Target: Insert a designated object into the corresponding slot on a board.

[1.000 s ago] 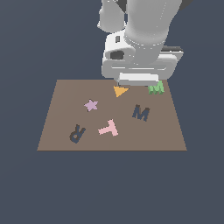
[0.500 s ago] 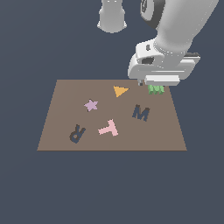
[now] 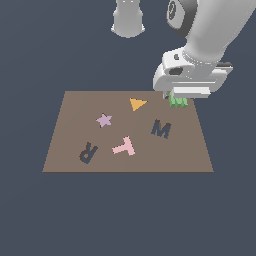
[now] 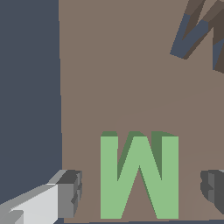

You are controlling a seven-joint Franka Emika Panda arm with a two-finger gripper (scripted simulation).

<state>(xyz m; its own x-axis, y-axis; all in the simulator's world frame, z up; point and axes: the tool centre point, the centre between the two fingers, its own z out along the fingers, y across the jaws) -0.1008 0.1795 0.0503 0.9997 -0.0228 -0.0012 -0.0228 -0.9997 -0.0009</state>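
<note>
The green M-shaped designated object [image 3: 178,102] lies on the brown board [image 3: 75,130] near its far corner, on the exterior view's right. My gripper [image 3: 179,99] hangs just over it. In the wrist view the green letter [image 4: 139,175] sits between my two fingertips [image 4: 68,192], with a gap on each side, so the gripper [image 4: 140,190] is open around it and not touching. The slot [image 3: 161,129], a dark M-shaped recess, lies nearer the camera in the exterior view and also shows in the wrist view as a slot [image 4: 197,35] on the board [image 4: 122,78].
On the board are an orange triangle [image 3: 137,104], a lilac star [image 3: 104,120], a pink T [image 3: 123,146] and a dark R-shaped recess [image 3: 88,152]. The board's edge runs close beside the green letter, with dark floor [image 4: 26,87] beyond it.
The arm has swung toward the exterior view's right and come down over the green M.
</note>
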